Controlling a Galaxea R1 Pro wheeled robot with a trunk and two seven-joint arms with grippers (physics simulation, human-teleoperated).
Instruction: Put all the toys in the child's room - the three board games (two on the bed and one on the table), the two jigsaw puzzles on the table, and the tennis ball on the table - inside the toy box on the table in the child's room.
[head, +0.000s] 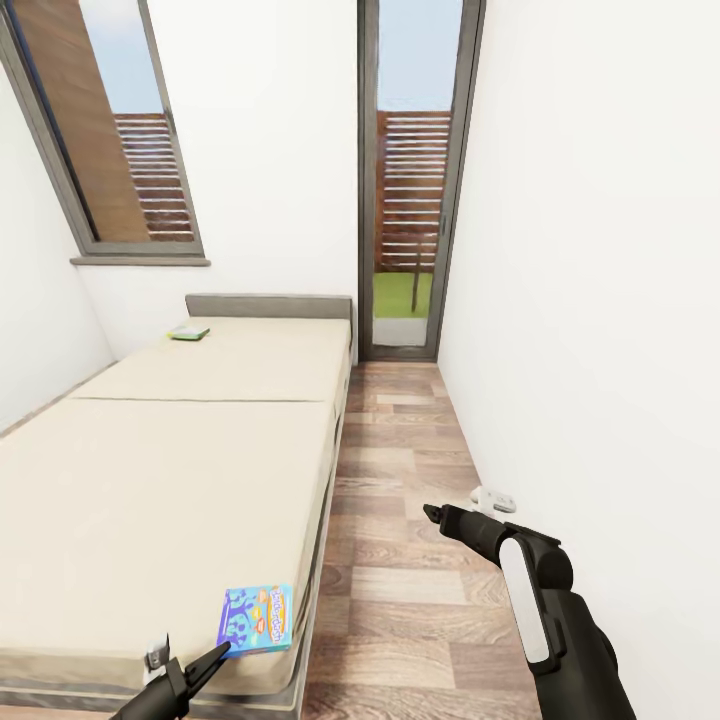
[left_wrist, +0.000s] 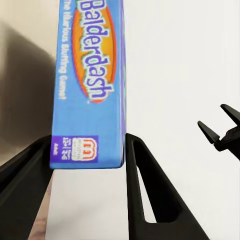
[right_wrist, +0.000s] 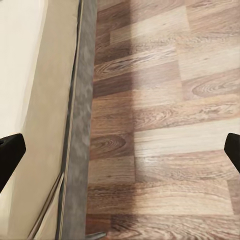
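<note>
The blue game (head: 256, 619) is held by the left gripper over the near corner of the bed (head: 170, 480), close to the mattress edge by the floor. In the left wrist view the same box (left_wrist: 90, 85) reads "Balderdash" and its short end sits between the two dark fingers (left_wrist: 145, 190) of the left gripper (left_wrist: 87, 165), which are closed on it, against both its sides. In the head view the left gripper (head: 205, 662) pokes up from the bottom edge, its tip right at the lower corner of the game.

A second game (head: 188, 333), green, lies far off near the grey headboard (head: 268, 305).

The right gripper (head: 432, 513) hangs over the plank floor (head: 400, 590) in the aisle between bed and white wall, well apart from both games. The right wrist view looks down on the planks and the grey bed frame (right_wrist: 80, 130), with the fingertips (right_wrist: 10, 155) at opposite edges, so the jaws stand wide and hold nothing.

A small white object (head: 494, 498) by the right wrist is part of the right arm
</note>
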